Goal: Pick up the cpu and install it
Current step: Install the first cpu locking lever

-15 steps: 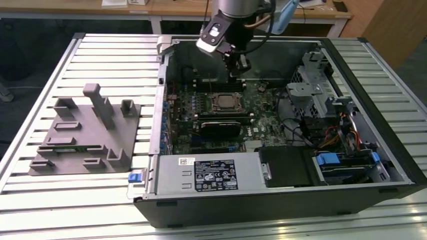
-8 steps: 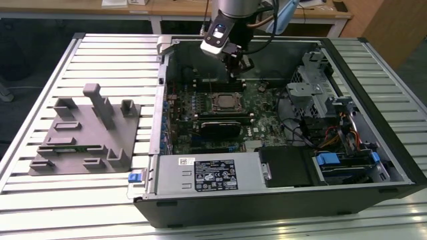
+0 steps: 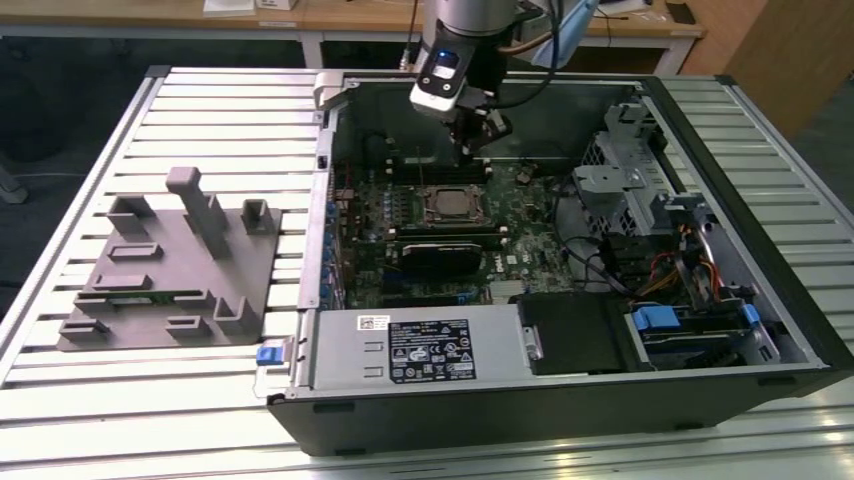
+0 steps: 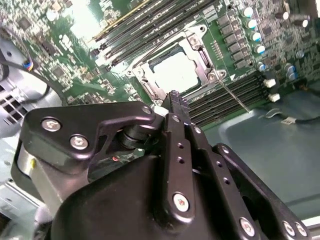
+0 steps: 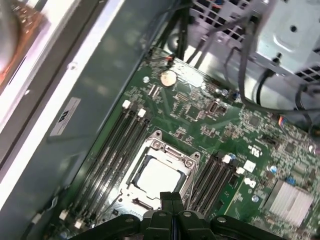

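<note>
Black gripper body [image 4: 170,200] hides green motherboard's [image 4: 240,45] near part in second wrist view; silvery-white square cpu's [image 5: 159,176] socket frame edge hidden behind fingertips.

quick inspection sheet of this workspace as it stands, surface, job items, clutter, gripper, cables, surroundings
Surface: slatted metal table carrying an open computer case lying on its side.
Job's things: cpu sits in the socket frame on the green motherboard; seen in both wrist views.
Clutter: grey plastic fixture on the table at the exterior view's left of the case; long grey box with a white label inside the case.
Grippers: gripper shut, holding nothing, above the cpu and apart from it.
Cables: black cables beside the metal drive cage; coloured cables at the exterior view's right.
Surroundings: wooden desks behind the table.
</note>
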